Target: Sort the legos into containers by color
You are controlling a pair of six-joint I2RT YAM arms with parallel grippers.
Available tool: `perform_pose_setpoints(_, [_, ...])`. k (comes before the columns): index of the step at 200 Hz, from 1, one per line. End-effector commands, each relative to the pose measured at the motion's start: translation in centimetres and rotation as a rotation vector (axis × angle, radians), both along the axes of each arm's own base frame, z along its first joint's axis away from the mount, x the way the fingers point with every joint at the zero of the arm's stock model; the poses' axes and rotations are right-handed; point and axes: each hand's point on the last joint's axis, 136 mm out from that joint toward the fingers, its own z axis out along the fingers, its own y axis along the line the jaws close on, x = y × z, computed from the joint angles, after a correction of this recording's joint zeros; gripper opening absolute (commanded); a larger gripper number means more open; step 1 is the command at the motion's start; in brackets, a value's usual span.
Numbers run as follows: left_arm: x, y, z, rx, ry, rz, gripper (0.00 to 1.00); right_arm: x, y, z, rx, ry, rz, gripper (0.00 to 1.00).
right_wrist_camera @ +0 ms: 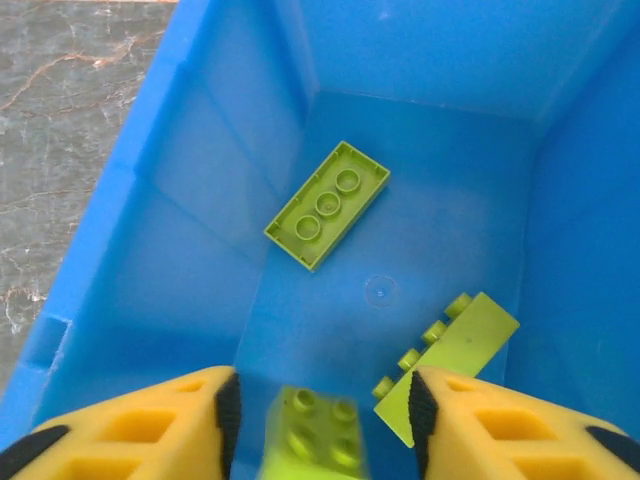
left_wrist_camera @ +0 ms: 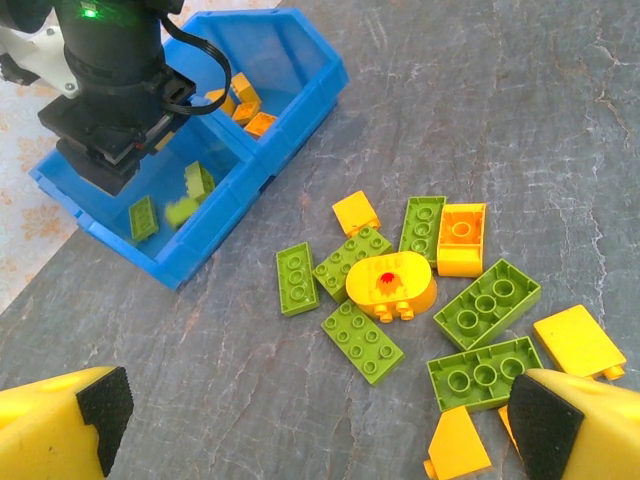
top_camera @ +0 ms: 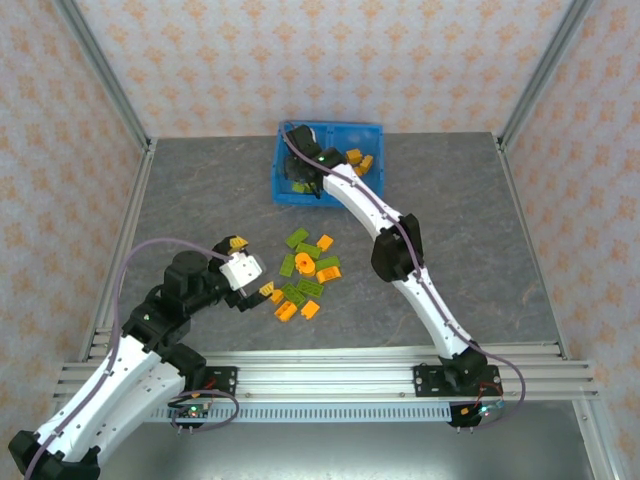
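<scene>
My right gripper (right_wrist_camera: pixel 320 408) hangs open inside the left compartment of the blue bin (right_wrist_camera: pixel 150 220). A blurred olive-green lego (right_wrist_camera: pixel 315 432) sits loose between its yellow fingers, with a gap on each side. Two more green legos (right_wrist_camera: pixel 327 205) lie on that compartment's floor. Orange legos (top_camera: pixel 358 158) lie in the right compartment. On the table is a mixed pile of green and orange legos (top_camera: pixel 308 270), with a round orange piece (left_wrist_camera: pixel 390 285) in its middle. My left gripper (left_wrist_camera: pixel 325 425) is wide open high above the table at the left side of the pile, holding nothing.
The bin (top_camera: pixel 375 135) stands at the back of the grey table, against the wall. My right arm (top_camera: pixel 400 255) stretches diagonally from the near right to the bin. Metal frame posts rise at both back corners.
</scene>
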Motion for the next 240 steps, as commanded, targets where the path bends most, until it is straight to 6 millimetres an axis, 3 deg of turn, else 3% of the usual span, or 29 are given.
perform_pose_setpoints(1, [0.8,0.2,-0.2,-0.012,-0.009,0.034,1.0,0.4,0.6,5.1,0.066,-0.092,0.011,0.53])
perform_pose_setpoints(28, [1.6,0.5,-0.5,-0.024,0.027,0.089,1.0,-1.4,-0.3,10.0,0.081,-0.113,0.029,0.51])
perform_pose_setpoints(47, [2.4,1.0,-0.4,-0.052,0.057,0.16,1.0,-4.2,-1.9,13.7,0.084,-0.093,0.048,0.51])
perform_pose_setpoints(51, [2.6,1.0,-0.4,-0.06,0.067,0.175,1.0,-4.9,-2.2,13.7,0.077,-0.076,0.05,0.51])
perform_pose_setpoints(57, [2.8,1.1,-0.4,-0.072,0.084,0.192,1.0,-6.1,-3.0,15.1,0.083,-0.074,0.054,0.51])
perform_pose_setpoints(83, [4.3,1.8,-0.5,-0.122,0.21,0.345,1.0,-12.5,-5.2,17.7,0.123,-0.042,0.136,0.54])
perform_pose_setpoints(106, [5.6,2.5,0.4,-0.202,0.411,0.562,1.0,-19.3,-8.1,18.8,0.151,-0.037,0.203,0.57])
perform_pose_setpoints(119, [5.3,2.1,0.0,-0.21,0.544,0.633,1.0,-22.9,-10.1,18.9,0.167,-0.019,0.222,0.58])
perform_pose_setpoints(136, [4.2,1.6,-2.1,-0.179,0.66,0.691,0.99,-27.5,-12.6,18.2,0.215,0.021,0.246,0.63])
perform_pose_setpoints(165, [2.6,1.3,-7.0,-0.159,0.786,0.77,0.93,-32.8,-16.0,15.9,0.264,0.085,0.238,0.7])
perform_pose_setpoints(179, [2.1,0.7,-9.1,-0.152,0.852,0.776,0.91,-34.3,-16.5,15.1,0.285,0.121,0.245,0.74])
perform_pose_setpoints(201, [2.0,-1.3,-10.5,-0.143,0.914,0.723,0.88,-35.6,-16.4,14.2,0.295,0.174,0.284,0.79])
perform_pose_setpoints(224, [0.8,-3.2,-12.1,-0.044,0.972,0.658,0.85,-35.6,-16.4,13.5,0.276,0.192,0.282,0.8])
perform_pose_setpoints(240, [0.0,-3.5,-13.9,0.022,0.986,0.66,0.85,-35.5,-16.5,13.2,0.269,0.193,0.275,0.8])
